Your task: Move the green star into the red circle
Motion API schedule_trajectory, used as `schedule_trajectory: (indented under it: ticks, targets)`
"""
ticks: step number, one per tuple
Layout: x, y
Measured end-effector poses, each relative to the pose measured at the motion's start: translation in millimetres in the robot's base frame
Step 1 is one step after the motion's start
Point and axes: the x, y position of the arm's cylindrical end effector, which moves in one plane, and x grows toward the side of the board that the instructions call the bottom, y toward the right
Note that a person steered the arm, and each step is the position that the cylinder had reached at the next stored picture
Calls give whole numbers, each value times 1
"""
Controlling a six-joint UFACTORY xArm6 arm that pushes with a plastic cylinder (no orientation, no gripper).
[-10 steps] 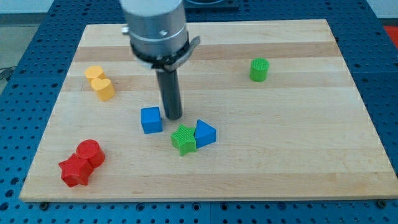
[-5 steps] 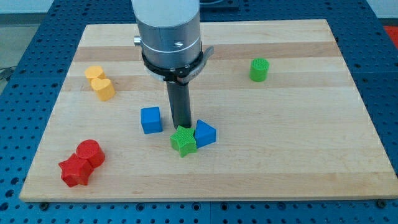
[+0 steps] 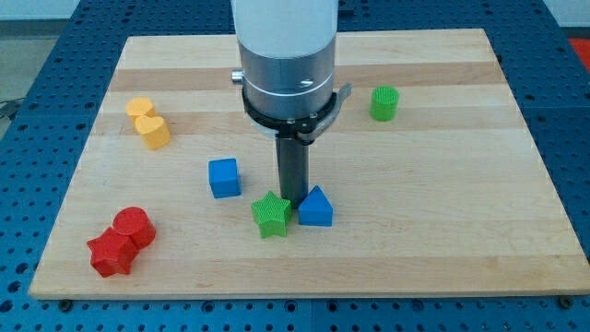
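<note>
My tip sits just behind the green star-shaped block, wedged beside the blue house-shaped block, placed to shove the star left toward the red cylindrical block near the wooden worktop's corner; this rod end effector grasps nothing.

My tip rightward; blue house-shaped block nudged right.
</note>
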Motion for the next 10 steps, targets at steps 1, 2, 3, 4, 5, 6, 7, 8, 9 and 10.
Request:
schedule_trajectory:
  ticks: [1,2,3,4,5,6,7,8,9,10]
  targets:
    - [10,-55]
    - [-14,-23]
    - [-15,-19]
    - [6,-12]
    - [32,-12]
    - [40,-12]
    - [70,-11]
    - [65,-14]
    - [54,-50]
    - [34,-102]
